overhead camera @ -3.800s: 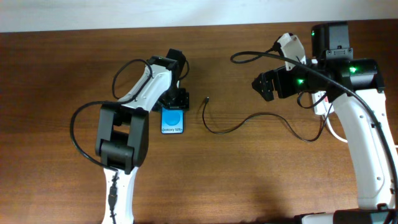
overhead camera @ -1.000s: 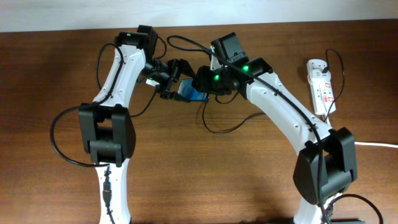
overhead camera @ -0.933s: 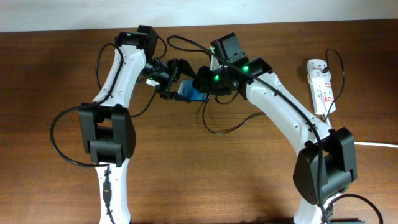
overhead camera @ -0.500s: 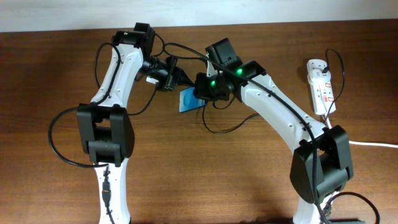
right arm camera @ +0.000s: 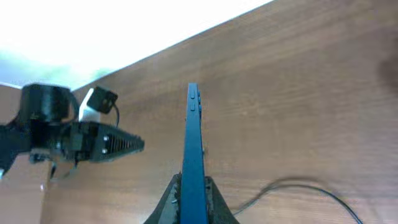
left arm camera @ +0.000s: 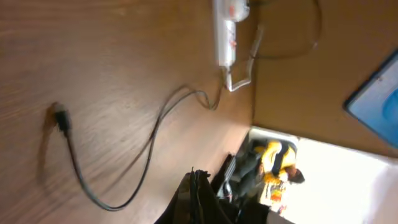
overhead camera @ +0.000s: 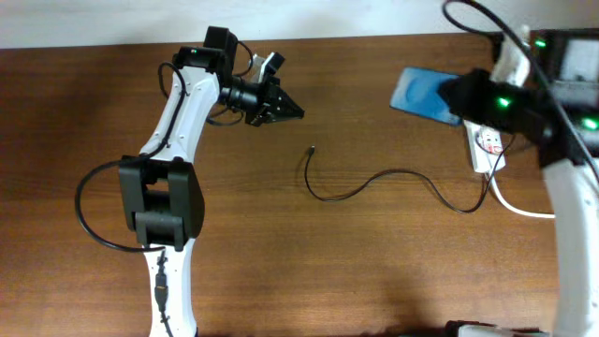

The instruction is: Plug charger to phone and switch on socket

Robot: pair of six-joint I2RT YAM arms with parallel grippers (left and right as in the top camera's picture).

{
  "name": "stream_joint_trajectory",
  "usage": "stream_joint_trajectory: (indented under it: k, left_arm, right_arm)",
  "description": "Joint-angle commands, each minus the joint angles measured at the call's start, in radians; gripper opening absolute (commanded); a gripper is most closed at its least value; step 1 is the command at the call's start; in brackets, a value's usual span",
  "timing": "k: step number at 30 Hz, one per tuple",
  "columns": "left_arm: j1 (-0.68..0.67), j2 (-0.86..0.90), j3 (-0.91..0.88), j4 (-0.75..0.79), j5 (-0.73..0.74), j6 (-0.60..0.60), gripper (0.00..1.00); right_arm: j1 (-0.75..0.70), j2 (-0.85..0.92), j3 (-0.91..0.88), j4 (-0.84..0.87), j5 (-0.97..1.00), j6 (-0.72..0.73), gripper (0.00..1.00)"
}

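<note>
- At the right end of the tabletop (overhead camera: 84,215), the right tool (overhead camera: 459,96) is clamped on the phone (overhead camera: 423,92), which is held off the wood. The blue screen faces up toward the overhead camera.
- Right wrist view: the phone (right arm camera: 193,137) is seen edge-on and upright, with its lower end pinched between the two fingers (right arm camera: 166,208). Side buttons show near its top.
- The socket (overhead camera: 489,148) is a white strip lying below the raised phone, partly hidden by the right arm. Red switch marks are visible, and a thick white cord (overhead camera: 524,211) runs off to the right.
- The charger (overhead camera: 374,180) is a thin black cable lying loose mid-tabletop. Its plug tip (overhead camera: 311,150) is at the left end, free and touching neither tool. The other end curves toward the socket.
- The left tool (overhead camera: 292,110) has its jaws pressed together to a point and holds nothing. It points right, near the plug tip but apart from it, up and to the left.
- Left wrist view: the plug tip (left arm camera: 60,116) lies on the wood with the cable trailing away. The socket (left arm camera: 227,28) is beyond it, and a corner of the phone (left arm camera: 379,102) shows at the frame edge.
</note>
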Motion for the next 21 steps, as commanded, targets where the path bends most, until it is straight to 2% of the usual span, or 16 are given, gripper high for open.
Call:
stream_joint_trajectory:
  k: [1,2,3,5,8,11,13,15,17,18,19,21]
  left_arm:
    - [0.020,-0.001,0.008,-0.074,0.111,0.256,0.00]
    - [0.021,-0.001,0.008,-0.126,0.108,0.312,0.00]
    - [0.021,-0.001,0.008,-0.177,0.108,0.365,0.02]
    - [0.021,-0.001,0.008,-0.220,0.109,0.397,0.05]
    - [0.020,-0.001,0.008,-0.249,0.201,0.476,0.09]
    - [0.016,-0.001,0.008,-0.185,0.445,0.479,0.13]
    - [0.015,-0.001,0.008,-0.153,0.473,0.433,0.17]
    - [0.014,-0.001,0.008,-0.152,0.473,0.396,0.19]
    - [0.014,-0.001,0.008,-0.124,0.473,0.307,0.27]
    - [0.013,-0.001,0.008,-0.065,0.473,0.222,0.31]
    - [0.011,-0.001,0.008,0.063,0.473,0.084,0.38]
    - [0.007,-0.001,0.008,0.190,0.452,-0.077,0.40]
  right_arm:
    - [-0.069,-0.139,-0.103,0.015,-0.084,-0.069,0.04]
    - [-0.079,-0.197,-0.212,0.078,-0.111,-0.061,0.04]
    - [-0.083,-0.273,-0.398,0.224,-0.156,0.001,0.04]
    - [-0.082,-0.290,-0.521,0.348,-0.159,0.123,0.04]
    - [-0.082,-0.231,-0.535,0.430,-0.186,0.170,0.04]
    - [-0.035,-0.117,-0.535,0.689,-0.193,0.465,0.04]
    - [0.056,-0.025,-0.535,0.877,-0.108,0.674,0.04]
    - [0.136,0.035,-0.535,0.992,-0.005,0.780,0.04]
    - [0.220,0.064,-0.535,1.072,0.130,0.829,0.04]
    - [0.248,0.066,-0.535,1.073,0.190,0.851,0.04]
    - [0.265,0.066,-0.535,1.083,0.219,0.853,0.04]
    - [0.266,0.066,-0.534,1.091,0.226,0.880,0.04]
